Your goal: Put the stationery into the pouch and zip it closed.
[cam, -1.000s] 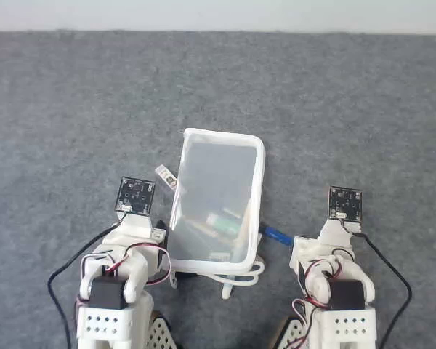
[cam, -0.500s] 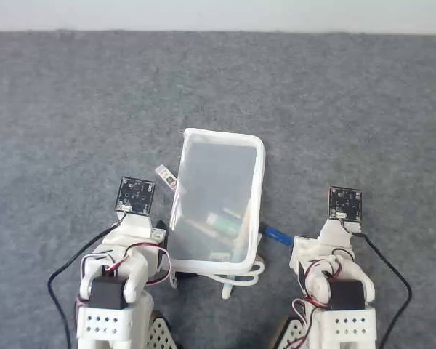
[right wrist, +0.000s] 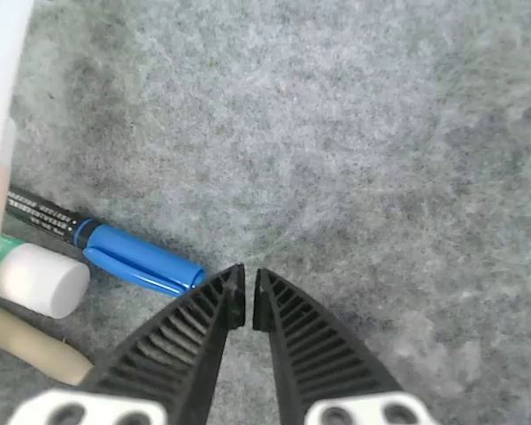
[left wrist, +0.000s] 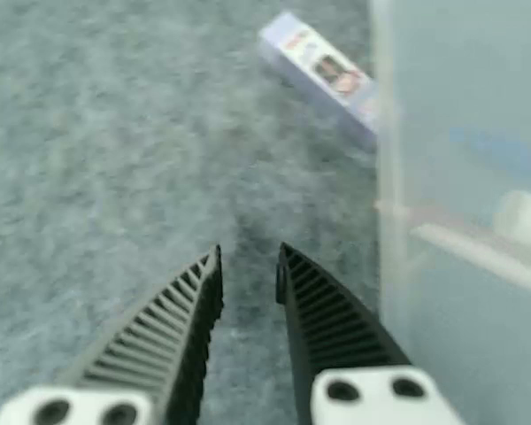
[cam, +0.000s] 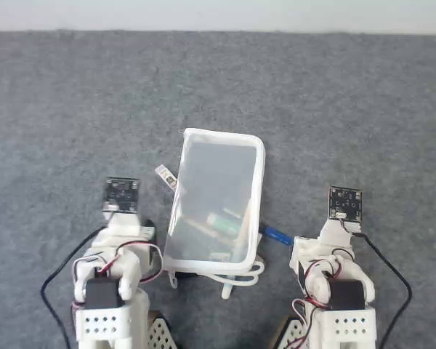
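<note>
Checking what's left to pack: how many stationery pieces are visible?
4: small box left of the pouch, blue-capped pen at its right edge, green stick and beige stick seen through it. More may be hidden.

The pouch (cam: 219, 190) looks like smooth frosted plastic, the mat (cam: 363, 109) rough, fuzzy cloth.

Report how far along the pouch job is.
Not yet begun: a glue stick and other pieces lie under the pouch. In hand: nothing; the left tool and the right tool hang empty over the carpet. Left: the blue-capped pen pokes out past the pouch's side, a small printed block lies on the carpet beside the pouch, and the zip looks not yet closed.
</note>
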Motion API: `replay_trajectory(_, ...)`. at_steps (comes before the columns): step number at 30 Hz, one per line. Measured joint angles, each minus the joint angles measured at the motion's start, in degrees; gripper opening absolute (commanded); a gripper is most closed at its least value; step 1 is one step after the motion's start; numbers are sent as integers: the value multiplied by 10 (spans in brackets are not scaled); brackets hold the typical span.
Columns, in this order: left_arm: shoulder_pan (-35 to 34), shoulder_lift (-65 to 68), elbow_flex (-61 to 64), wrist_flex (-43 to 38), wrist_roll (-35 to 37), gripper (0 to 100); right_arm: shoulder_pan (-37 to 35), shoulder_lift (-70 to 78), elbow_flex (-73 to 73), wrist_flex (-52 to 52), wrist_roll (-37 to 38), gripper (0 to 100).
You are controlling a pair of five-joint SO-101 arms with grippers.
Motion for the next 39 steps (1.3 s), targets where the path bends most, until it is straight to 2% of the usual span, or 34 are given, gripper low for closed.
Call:
replay_trajectory(7, -112, 0, -1, -36, 0, 98, 0, 0, 0, 0, 0, 32)
replay_trajectory(11, -150, 0, -1, -36, 0, 98, -5, 0, 0, 0, 0, 32)
replay_trajectory(17, -154, 0, -1, -36, 0, 97, -83, 0, 0, 0, 0, 35)
replay_trajectory(26, -156, 0, -1, -36, 0, 97, -86, 0, -9, 0, 3, 35)
replay_trajectory(29, -157, 0, -1, -36, 0, 97, -88, -1, -39, 0, 57, 31)
replay_trajectory(36, -157, 0, -1, -35, 0, 97, -88, -8, -149, -6, 330, 30)
replay_trajectory(39, -156, 0, -1, -35, 0, 97, -97, -6, -188, -11, 411, 30)
